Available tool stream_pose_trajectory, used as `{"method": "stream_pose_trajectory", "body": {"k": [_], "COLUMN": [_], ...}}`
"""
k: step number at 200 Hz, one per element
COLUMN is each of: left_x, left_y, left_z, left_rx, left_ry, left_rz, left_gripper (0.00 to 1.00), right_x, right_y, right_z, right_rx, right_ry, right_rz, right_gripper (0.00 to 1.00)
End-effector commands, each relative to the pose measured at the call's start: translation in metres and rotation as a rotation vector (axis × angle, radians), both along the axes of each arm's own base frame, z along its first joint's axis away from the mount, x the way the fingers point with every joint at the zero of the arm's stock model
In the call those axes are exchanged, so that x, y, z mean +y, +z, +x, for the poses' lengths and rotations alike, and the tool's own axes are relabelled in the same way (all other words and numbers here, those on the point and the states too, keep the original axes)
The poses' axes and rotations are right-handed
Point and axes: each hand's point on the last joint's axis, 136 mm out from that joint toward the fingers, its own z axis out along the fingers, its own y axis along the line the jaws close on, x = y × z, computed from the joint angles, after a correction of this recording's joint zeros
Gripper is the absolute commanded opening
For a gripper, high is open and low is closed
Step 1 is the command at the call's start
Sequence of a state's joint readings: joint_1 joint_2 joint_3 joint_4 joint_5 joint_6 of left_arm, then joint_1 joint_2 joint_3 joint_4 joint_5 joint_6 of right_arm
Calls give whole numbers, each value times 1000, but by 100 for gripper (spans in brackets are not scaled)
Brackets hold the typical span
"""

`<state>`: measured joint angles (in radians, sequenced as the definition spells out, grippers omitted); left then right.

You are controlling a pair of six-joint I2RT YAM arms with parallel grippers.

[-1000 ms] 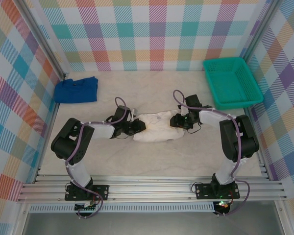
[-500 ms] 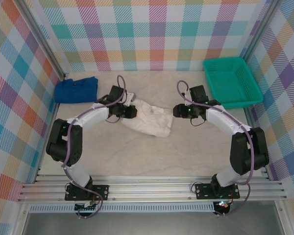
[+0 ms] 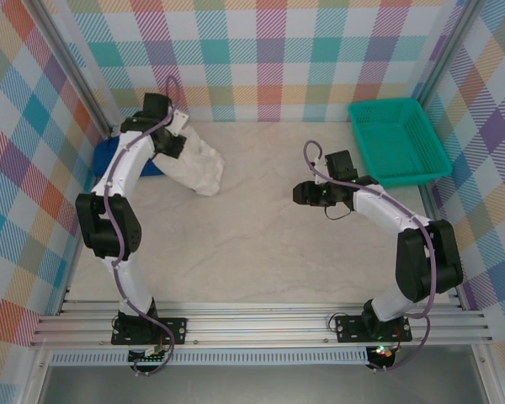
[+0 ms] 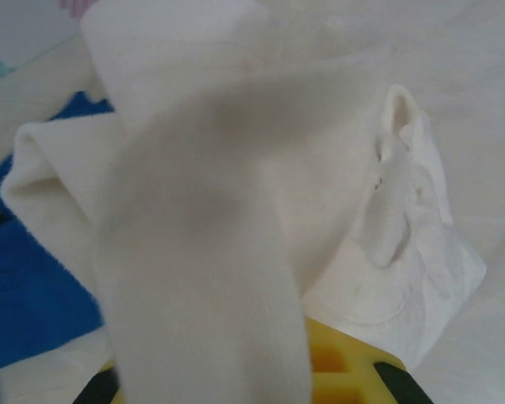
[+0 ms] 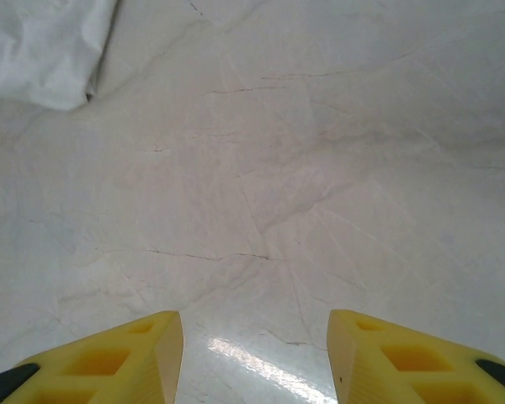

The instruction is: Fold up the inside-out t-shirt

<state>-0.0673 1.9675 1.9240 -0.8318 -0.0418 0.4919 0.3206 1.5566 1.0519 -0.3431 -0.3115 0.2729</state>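
Note:
The inside-out t-shirt is a white bunched bundle at the back left of the table, hanging from my left gripper, which is shut on its upper edge. In the left wrist view the t-shirt drapes over the jaws, and just one yellow finger peeks out beneath it. My right gripper hovers open over bare table right of centre, well away from the shirt. Its wrist view has nothing between the yellow fingers, and a corner of the t-shirt lies at the top left.
A blue cloth lies at the back left, partly under the left arm and the shirt; it is also the blue cloth in the left wrist view. A green basket stands at the back right. Checkered walls close in three sides.
The left gripper has dragged the t-shirt from the table's middle to the back left corner, next to the blue cloth. The right gripper let go of it, opened and stayed right of centre.

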Motion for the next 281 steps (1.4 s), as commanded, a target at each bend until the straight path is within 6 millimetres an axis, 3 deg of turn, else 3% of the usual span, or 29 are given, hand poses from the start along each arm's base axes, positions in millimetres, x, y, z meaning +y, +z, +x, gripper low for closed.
{"method": "stream_pose_trajectory", "body": {"k": [1,34,79,141,205,224,227,234,281], "left_x": [33,60,78,111,171,177,193,203,230], "left_y": [11,17,25,40,-1,-15,-17,-25,-55], "left_z": [4,25,44,53,73,82,80,81,87], "left_rx": [27,13,-45,-119,-123,-125,-127,-126,-110], "left_ry": [-19,-7,-7,44,196,213,244,268,325], "left_rz": [85,95,53,-62,-96,-98,-95,-98,-144], "left_gripper": [0,0,0,0,0,0,0,0,0], "right_x": [10,10,10,10,14,15,15,15,20], "right_y": [8,-1,-14,-25,-33,-36,-36,-37,-43], "right_z": [0,1,2,-1,-4,-4,-4,-3,-3], "right_rx": [-18,2,40,73,98,105,105,109,128], "right_ry": [24,24,25,34,49,52,53,54,67], "right_rz": [53,43,26,-14,-41,-53,-54,-58,-82], "right_gripper": [48,49,48,48,48,48,49,48,49]}}
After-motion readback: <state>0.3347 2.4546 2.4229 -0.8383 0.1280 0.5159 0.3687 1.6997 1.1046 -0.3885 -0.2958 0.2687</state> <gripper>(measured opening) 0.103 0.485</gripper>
